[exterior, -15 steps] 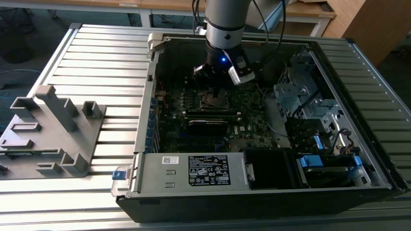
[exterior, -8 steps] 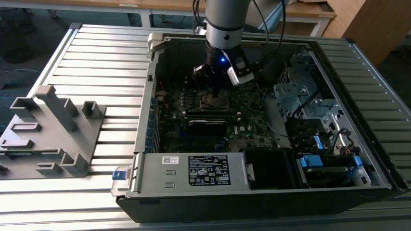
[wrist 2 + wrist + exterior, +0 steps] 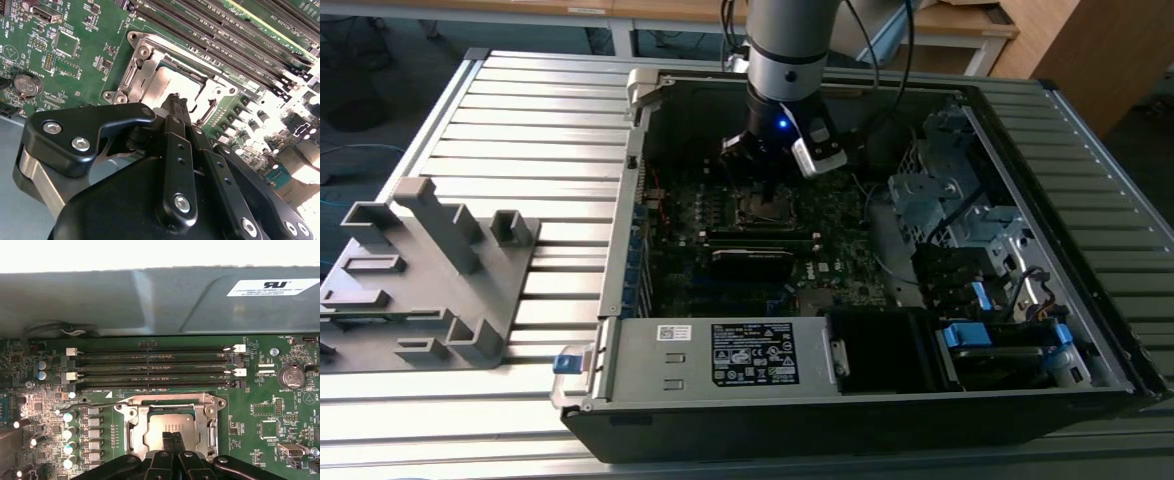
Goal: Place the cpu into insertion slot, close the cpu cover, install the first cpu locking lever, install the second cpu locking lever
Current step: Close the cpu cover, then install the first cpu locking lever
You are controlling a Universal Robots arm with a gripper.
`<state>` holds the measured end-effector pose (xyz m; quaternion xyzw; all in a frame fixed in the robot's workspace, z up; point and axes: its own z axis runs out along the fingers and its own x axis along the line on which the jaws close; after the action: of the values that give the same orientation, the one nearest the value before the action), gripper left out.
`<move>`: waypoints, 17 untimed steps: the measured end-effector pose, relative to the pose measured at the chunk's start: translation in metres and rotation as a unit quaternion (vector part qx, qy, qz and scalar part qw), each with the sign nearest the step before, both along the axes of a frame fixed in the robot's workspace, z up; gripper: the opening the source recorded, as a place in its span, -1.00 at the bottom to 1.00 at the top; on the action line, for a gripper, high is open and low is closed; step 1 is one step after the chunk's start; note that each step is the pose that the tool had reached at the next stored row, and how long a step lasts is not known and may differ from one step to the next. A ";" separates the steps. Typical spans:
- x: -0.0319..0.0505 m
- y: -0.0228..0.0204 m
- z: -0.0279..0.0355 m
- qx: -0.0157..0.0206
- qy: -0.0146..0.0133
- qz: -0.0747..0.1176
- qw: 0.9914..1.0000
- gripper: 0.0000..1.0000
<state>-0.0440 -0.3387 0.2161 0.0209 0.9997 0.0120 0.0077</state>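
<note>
The cpu (image 3: 162, 424) lies flat in the insertion slot (image 3: 765, 207) on the green motherboard, its dull silver top showing through the cut-out of the cpu cover (image 3: 134, 432). The cover lies down over it. My gripper (image 3: 172, 439) hangs directly over the near edge of the cpu, its two black fingers pressed together and nothing between them. In the second wrist view the fingertips (image 3: 176, 102) sit just above the cpu (image 3: 167, 82) and the metal frame (image 3: 141, 75). A thin wire lever (image 3: 95, 404) runs along one side of the socket. In the exterior view the gripper (image 3: 761, 168) is inside the open computer case.
Long black memory slots (image 3: 150, 367) run beside the socket, with capacitors (image 3: 70, 432) on one side and a coin battery (image 3: 291, 376) on the other. The labelled grey power-supply box (image 3: 720, 355) and drive cages (image 3: 947, 200) wall in the board. A grey fixture (image 3: 427, 275) stands on the slatted table at the exterior view's left.
</note>
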 end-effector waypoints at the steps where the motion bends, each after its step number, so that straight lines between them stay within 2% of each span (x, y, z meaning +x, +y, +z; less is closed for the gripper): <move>1: 0.0000 0.0000 0.0009 0.000 0.000 0.000 1.000 -0.80; 10: 0.0000 0.0000 0.0030 0.000 0.000 0.000 1.000 -0.80; 17: 0.0000 0.0000 0.0069 0.000 0.000 0.000 1.000 -0.80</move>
<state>-0.0440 -0.3387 0.2231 0.0209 0.9997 0.0120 0.0077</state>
